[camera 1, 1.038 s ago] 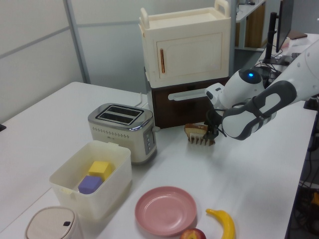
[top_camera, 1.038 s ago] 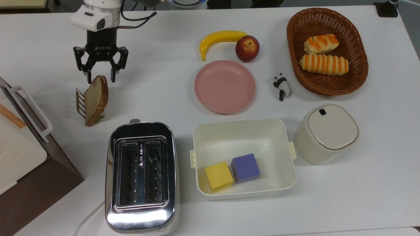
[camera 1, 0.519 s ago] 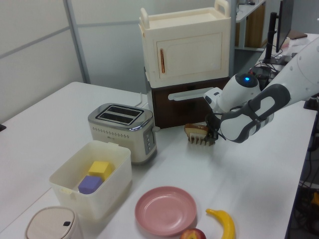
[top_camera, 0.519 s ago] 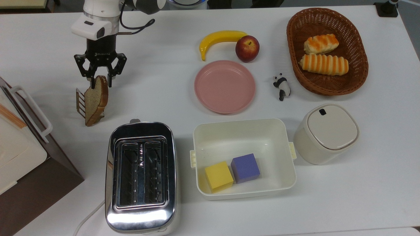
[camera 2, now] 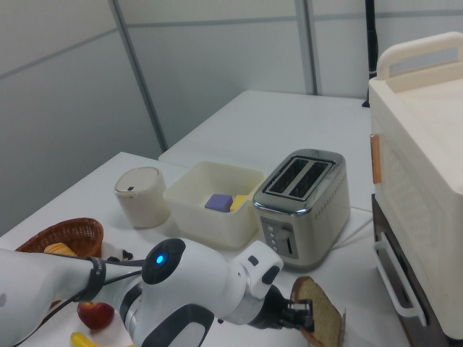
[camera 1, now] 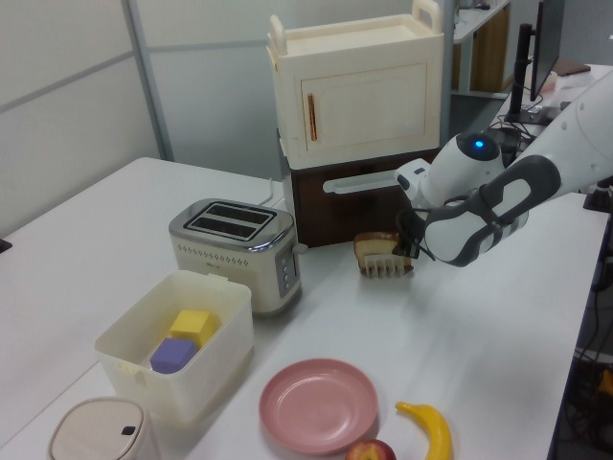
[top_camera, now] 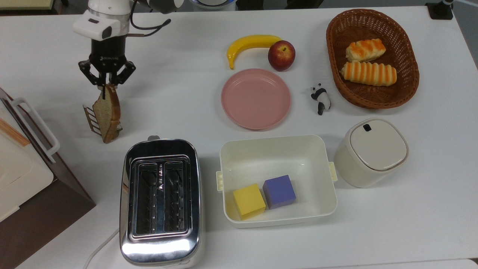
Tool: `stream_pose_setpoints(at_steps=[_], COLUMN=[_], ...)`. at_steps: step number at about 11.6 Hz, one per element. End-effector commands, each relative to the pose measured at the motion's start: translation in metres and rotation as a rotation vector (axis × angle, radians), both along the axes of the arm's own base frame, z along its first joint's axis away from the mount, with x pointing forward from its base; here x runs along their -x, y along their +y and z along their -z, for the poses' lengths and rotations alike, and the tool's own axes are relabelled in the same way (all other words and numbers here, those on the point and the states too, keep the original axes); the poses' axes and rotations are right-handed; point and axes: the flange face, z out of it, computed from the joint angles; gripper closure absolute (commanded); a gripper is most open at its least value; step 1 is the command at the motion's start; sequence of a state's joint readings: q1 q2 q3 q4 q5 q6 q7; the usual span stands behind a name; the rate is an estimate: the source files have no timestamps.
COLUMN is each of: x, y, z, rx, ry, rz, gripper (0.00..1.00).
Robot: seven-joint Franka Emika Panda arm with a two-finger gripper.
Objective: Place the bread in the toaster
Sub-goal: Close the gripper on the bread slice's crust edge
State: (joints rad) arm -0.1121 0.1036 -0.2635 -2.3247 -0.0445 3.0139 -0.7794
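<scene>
Since a second ago the black two-finger gripper (top_camera: pixel 106 86) has come down onto the thin brown wholemeal bread slice (top_camera: pixel 107 113) and drawn its fingers in from wide open, so they now pinch the slice's rounded top edge; the slice and the small wire toast rack (top_camera: pixel 90 118) under it have shifted slightly toward the top view's left and tilted. In the left view the bread (camera 1: pixel 377 250) stands upright in the rack (camera 1: pixel 386 269), in front of the brown base of the cream cabinet (camera 1: pixel 362 84), with the gripper (camera 1: pixel 406 247) at its right edge. The shiny chrome two-slot toaster (top_camera: pixel 161 201) sits apart from the bread, lower in the top view, both dark slots vacant, just beside the cream plastic tub (top_camera: pixel 277 149) holding a yellow cube (top_camera: pixel 248 201) and a purple cube (top_camera: pixel 279 191). The right view shows the gripper (camera 2: pixel 300 313) against the slice (camera 2: pixel 323 320), the toaster (camera 2: pixel 302 206) behind
</scene>
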Motion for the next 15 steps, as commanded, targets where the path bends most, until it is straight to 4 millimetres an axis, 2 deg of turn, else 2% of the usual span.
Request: stream_pose_setpoints(at_steps=[1,3,8,11,12,15], x=[-0.005,-0.011,-0.014,-0.009,-0.009,-0.009], y=[-0.011,-0.007,-0.01,-0.023,-0.023,-0.023], z=[-0.05,-0.054,-0.02,0.003,0.004,0.004], rx=[0.012,-0.001,-0.007,-0.024,-0.02,-0.02], ry=[-0.085,-0.084,-0.022,0.046,0.049,0.05], rz=[0.021,0.031,0.038,0.066,0.059,0.059], gripper=[0.95,0.95,0.93,0.92,0.89,0.63])
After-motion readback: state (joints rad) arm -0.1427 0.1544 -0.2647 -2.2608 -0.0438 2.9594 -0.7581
